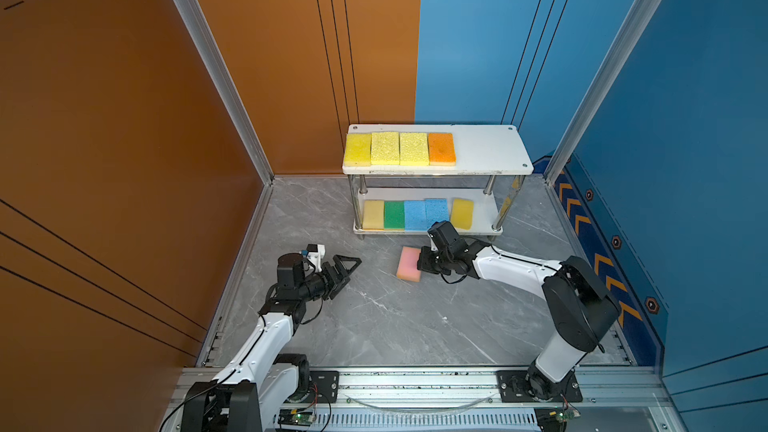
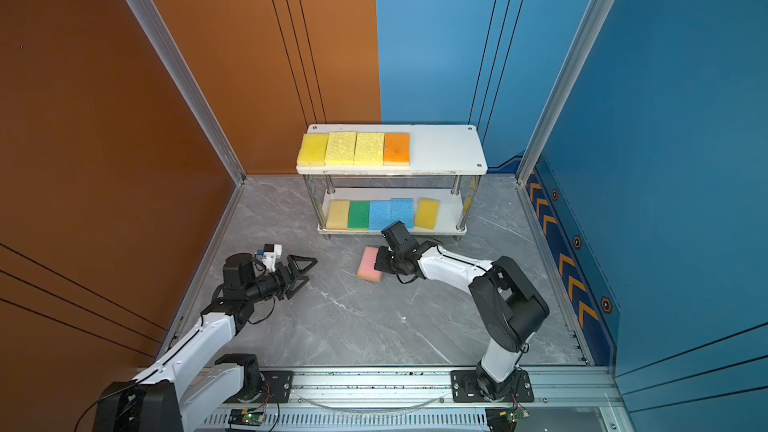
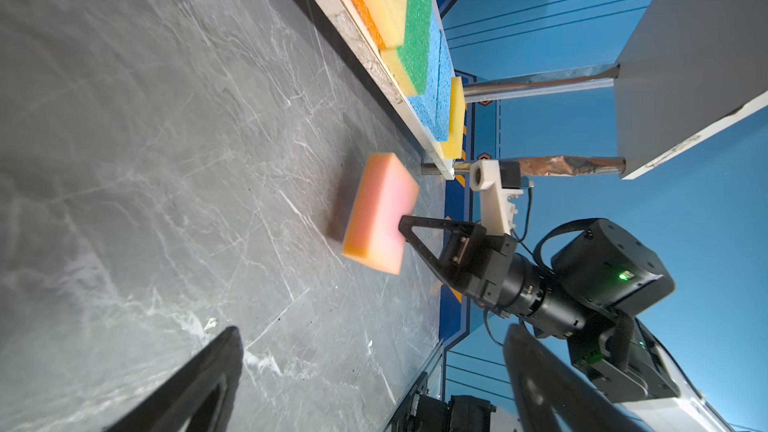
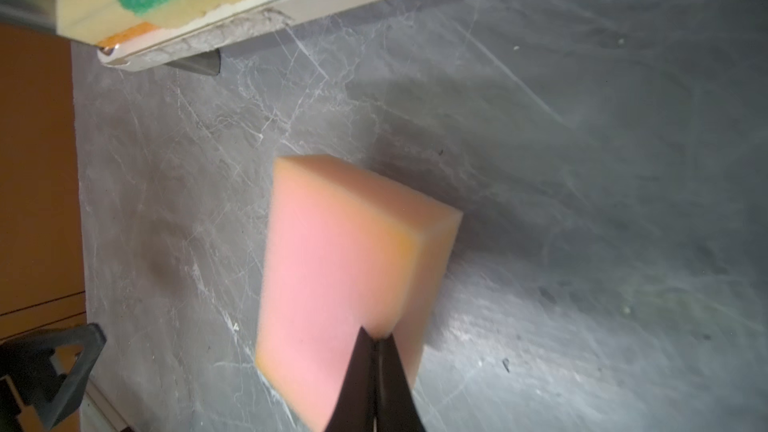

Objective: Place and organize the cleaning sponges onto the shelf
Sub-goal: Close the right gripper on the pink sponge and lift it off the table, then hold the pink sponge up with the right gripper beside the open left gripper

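- Pink sponge (image 1: 409, 263): pink face, yellow-orange base, blurred; down at grey tabletop (image 1: 395, 326), just in front of shelf (image 1: 490, 151).
- Right gripper (image 4: 377, 340) clamped on its edge, arm stretched low.
- Left gripper (image 1: 348, 274) spread wide, empty.

The pink sponge (image 4: 340, 268) looks fuzzy in both wrist views. The right gripper (image 4: 376, 340) covers one end of it there, and in both top views too. In the left wrist view, the picture's edge cuts off the left gripper (image 3: 372, 328), so only its two black finger ends show.
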Controlling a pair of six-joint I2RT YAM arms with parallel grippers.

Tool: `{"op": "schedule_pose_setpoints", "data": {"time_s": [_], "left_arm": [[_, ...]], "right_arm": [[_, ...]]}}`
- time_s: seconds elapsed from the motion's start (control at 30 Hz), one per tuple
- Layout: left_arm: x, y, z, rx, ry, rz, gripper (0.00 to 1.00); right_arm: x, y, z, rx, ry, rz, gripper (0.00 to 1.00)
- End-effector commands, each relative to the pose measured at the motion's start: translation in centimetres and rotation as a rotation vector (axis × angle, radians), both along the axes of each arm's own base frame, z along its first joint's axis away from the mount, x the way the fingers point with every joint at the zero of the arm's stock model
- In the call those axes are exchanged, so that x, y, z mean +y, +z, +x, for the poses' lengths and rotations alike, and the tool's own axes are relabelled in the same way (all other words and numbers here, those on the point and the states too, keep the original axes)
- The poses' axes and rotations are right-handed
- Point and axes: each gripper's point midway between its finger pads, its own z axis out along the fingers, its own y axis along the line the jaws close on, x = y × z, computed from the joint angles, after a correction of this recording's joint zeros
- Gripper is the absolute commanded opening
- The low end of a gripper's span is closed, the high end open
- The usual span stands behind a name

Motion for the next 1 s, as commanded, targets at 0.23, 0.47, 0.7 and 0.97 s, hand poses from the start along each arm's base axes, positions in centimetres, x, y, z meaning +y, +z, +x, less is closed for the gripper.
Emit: {"op": "schedule_pose_setpoints", "data": {"time_s": [0.23,0.47,0.7,0.97], "left_arm": [[-6.4,-0.4,-3.7,-0.065,-0.22,0.084,0.98],[-9.6,0.4,-5.4,-0.111,-0.292,0.079,0.98],[-12.6,4.2,-5.9,-0.202,-0.359,0.005,0.99],[-14.5,6.9,-6.5,-0.253,-0.397,-0.041,0.96]], "right_arm": [[-5.2,2.9,-7.1,-0.018,0.098,-0.027,0.01],[-7.8,6.1,-9.9,-0.066,0.122,0.018,0.01],[-6.7,10.0,-11.6,-0.113,0.209,0.16,0.01],[-5.2,12.2,-12.3,-0.137,0.288,0.211,0.01]]}}
